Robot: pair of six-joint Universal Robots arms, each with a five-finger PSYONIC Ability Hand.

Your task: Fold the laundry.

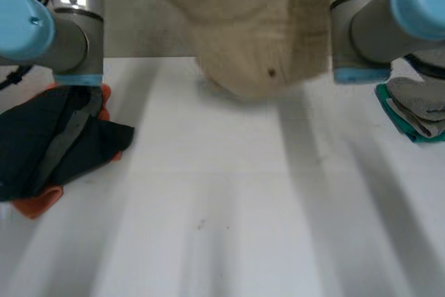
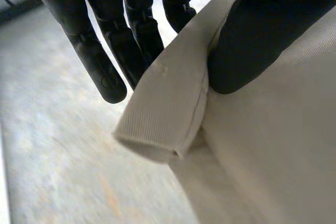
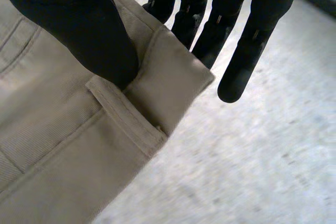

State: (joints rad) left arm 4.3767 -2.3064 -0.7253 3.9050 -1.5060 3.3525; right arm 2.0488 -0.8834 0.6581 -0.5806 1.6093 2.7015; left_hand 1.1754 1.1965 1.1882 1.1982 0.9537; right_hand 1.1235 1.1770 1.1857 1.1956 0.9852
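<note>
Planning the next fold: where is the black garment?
In the head view, the black garment lies on the table's left side, by the left arm.

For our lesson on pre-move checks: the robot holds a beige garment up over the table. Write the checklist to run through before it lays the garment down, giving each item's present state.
1. Left hand pinches a corner of the garment: ok.
2. Right hand pinches the corner by the belt loop: ok.
3. Garment hangs above the table, not dragging: ok, as far as the head view shows.
4. Dark pile and grey pile lie at the sides, apart from the middle: ok.
5. Garment hangs flat, untwisted: cannot tell.
</note>
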